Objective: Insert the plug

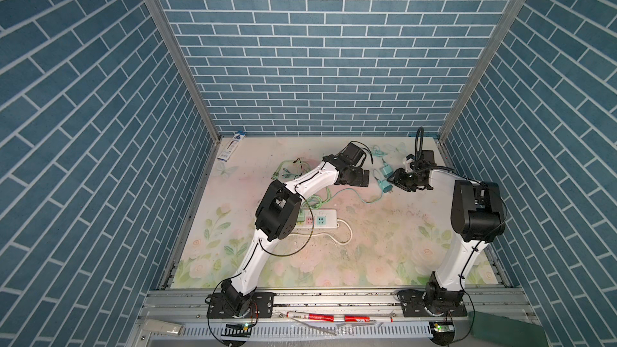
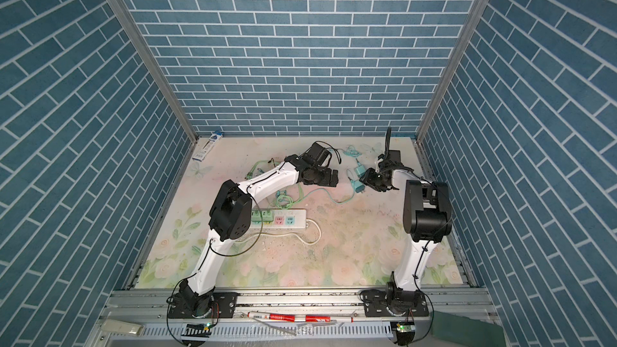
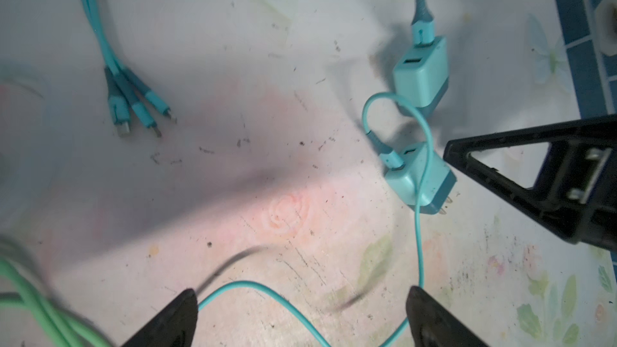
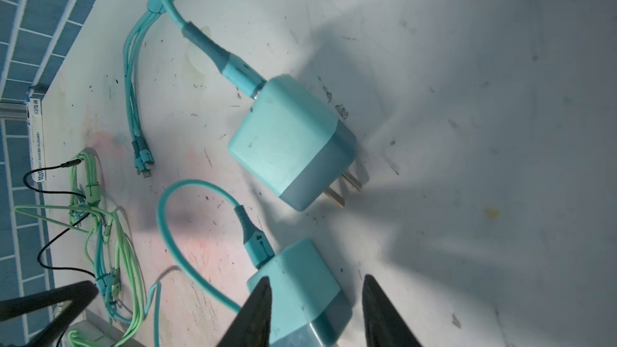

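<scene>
Step in hand, as I judge it: pickup of the plug, with insertion not begun. Plug: teal charger lying flat on the counter toward the back, right of centre, prongs bare, a second charger just beside it. Right end effector: low over the plug, jaws part-spread astride its body, a gap on one side, nothing pinched that I can see; elbow folded high, wrist reaching inward. Left end effector: spread wide, empty, hovering above a teal cable, arm stretched forward. Power strip: white, well apart toward the front. Next move calls for a firm squeeze on the body, a lift, prongs turned down.
</scene>
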Controlling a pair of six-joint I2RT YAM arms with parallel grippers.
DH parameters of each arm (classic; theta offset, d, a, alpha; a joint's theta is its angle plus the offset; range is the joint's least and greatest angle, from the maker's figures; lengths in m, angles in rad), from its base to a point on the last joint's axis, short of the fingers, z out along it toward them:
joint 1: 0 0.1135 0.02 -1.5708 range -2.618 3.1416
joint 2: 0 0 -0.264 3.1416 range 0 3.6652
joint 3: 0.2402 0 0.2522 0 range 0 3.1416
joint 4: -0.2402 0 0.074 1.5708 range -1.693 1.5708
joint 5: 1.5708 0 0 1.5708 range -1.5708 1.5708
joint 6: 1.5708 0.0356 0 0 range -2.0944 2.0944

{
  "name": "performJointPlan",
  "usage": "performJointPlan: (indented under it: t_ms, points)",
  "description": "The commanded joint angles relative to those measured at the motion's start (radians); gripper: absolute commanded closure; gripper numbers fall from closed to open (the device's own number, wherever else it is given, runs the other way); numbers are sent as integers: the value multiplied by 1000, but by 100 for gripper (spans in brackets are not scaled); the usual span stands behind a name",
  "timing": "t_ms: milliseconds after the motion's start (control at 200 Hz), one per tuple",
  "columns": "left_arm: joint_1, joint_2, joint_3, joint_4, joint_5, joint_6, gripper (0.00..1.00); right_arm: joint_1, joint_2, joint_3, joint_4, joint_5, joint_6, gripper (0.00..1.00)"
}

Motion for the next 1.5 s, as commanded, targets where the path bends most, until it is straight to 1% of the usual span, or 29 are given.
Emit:
performJointPlan:
  t_ms: [0, 155, 305, 510, 625, 700, 800, 895, 980, 1085, 1160, 1285, 1495]
  points:
    - [-6, -60, -39, 49, 19, -68, 3, 2, 12, 27, 45, -44, 54, 56]
    - [-18, -64, -49, 67, 24, -98, 3, 12, 2, -8, 76, -82, 83, 56]
    - [-18, -73, -90, 116, 22, -124, 3, 45, -8, -48, 112, -116, 116, 56]
    - [-15, -98, -126, 145, 17, -118, 3, 114, -49, -109, 137, -97, 149, 57]
    - [-5, -104, -147, 152, 27, -106, 3, 164, -88, -165, 183, -87, 202, 57]
    - [8, -108, -166, 166, 54, -99, 4, 198, -126, -214, 225, -66, 245, 57]
    - [16, -107, -169, 147, 77, -89, 4, 219, -171, -271, 265, -57, 288, 57]
    - [14, -115, -179, 139, 93, -88, 4, 216, -218, -312, 265, -36, 297, 56]
    - [14, -117, -184, 130, 87, -98, 4, 206, -259, -323, 213, 9, 276, 55]
    - [7, -108, -168, 115, 92, -111, 5, 172, -301, -329, 161, 56, 252, 54]
    - [-7, -107, -152, 90, 70, -114, 5, 145, -323, -332, 134, 84, 233, 53]
    - [-28, -96, -123, 53, 41, -118, 5, 100, -349, -342, 115, 89, 206, 53]
    - [-72, -45, -85, 19, 0, -161, 6, 72, -367, -343, 103, 87, 172, 53]
